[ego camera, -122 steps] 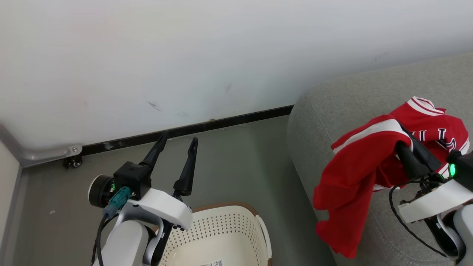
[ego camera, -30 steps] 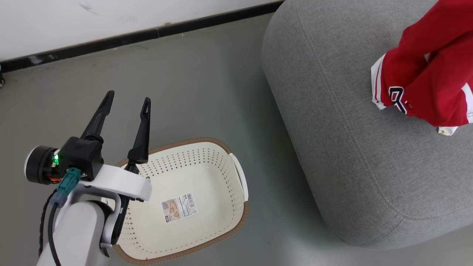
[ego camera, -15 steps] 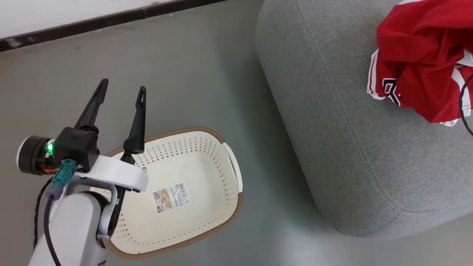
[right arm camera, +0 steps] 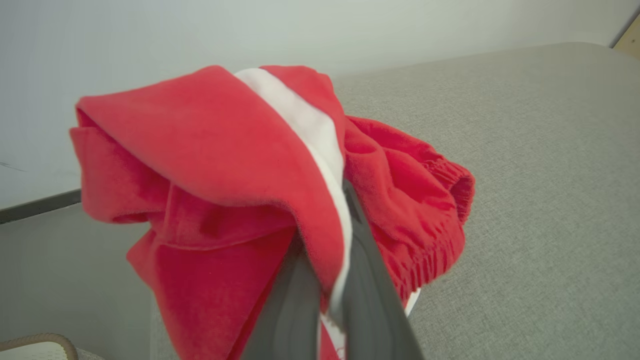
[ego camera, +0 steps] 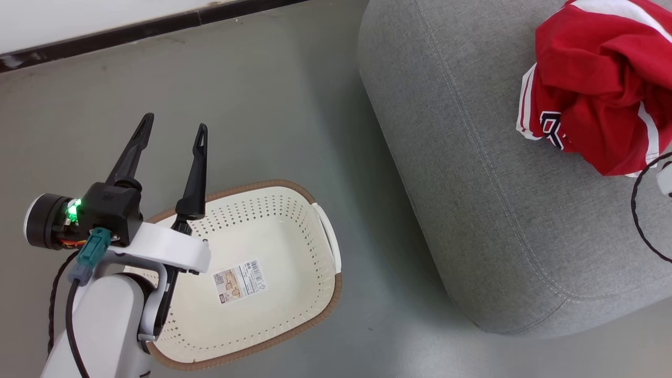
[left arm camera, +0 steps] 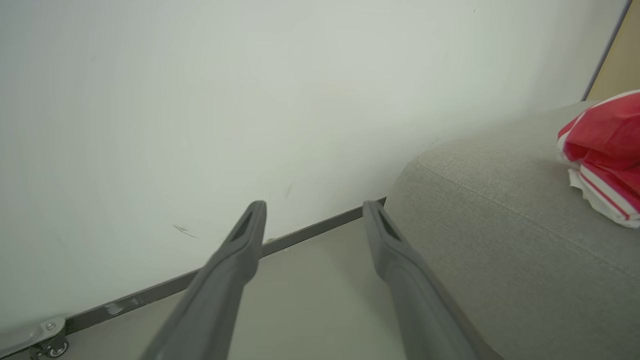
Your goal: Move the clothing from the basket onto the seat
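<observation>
So the clothing is a red bundle sitting on top of the seat, well in from its left edge. My right jaws are pinched on a white-striped fold of it. The basket is on the floor near the seat's left edge, with the label on its bottom in plain view. My left jaws are spread wide, holding nothing, by the basket's left rim.
</observation>
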`<state>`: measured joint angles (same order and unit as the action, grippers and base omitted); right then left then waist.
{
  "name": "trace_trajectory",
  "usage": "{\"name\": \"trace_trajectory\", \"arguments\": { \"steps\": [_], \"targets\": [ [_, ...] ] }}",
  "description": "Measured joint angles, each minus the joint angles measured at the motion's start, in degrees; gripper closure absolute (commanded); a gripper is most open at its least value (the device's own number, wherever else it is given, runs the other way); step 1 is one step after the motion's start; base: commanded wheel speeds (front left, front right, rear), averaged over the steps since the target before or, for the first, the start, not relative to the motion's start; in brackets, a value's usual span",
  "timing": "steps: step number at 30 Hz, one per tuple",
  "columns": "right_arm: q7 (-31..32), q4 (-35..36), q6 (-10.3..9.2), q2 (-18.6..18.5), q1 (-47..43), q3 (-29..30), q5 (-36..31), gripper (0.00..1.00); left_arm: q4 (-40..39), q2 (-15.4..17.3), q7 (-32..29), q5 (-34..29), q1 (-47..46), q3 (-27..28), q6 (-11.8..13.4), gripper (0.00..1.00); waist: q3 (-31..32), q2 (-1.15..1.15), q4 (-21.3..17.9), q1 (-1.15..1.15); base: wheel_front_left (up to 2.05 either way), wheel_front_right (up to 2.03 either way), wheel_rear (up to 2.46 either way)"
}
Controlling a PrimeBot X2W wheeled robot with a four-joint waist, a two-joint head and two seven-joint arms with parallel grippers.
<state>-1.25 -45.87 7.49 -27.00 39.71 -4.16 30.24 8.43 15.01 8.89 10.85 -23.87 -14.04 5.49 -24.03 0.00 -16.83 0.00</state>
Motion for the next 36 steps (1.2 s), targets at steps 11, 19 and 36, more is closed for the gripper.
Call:
{"name": "trace_trajectory", "arguments": {
  "steps": [11,19,36],
  "targets": [
    [-2.99,-2.12,0.00,0.38,0.01,-0.25,0.00,0.55,0.80,-0.51,0.54,0.01,0.01,-0.22,0.00,0.00,1.11,0.00,0.09,0.00,0.00,0.00,0.00],
    [-6.62,-0.49,0.00,0.03,-0.12,-0.70,0.05,0.00,1.63,-0.85,1.51,0.20,0.04,-0.05,0.00,0.00,2.16,0.00,0.10,0.00,0.00,0.00,0.00],
    [-10.62,7.81,0.00,-4.16,-4.27,-3.64,-1.63,0.00,4.17,-2.67,3.81,2.14,1.65,1.74,1.14,0.00,6.64,0.00,0.19,0.00,0.00,0.00,0.00]
  ]
}}
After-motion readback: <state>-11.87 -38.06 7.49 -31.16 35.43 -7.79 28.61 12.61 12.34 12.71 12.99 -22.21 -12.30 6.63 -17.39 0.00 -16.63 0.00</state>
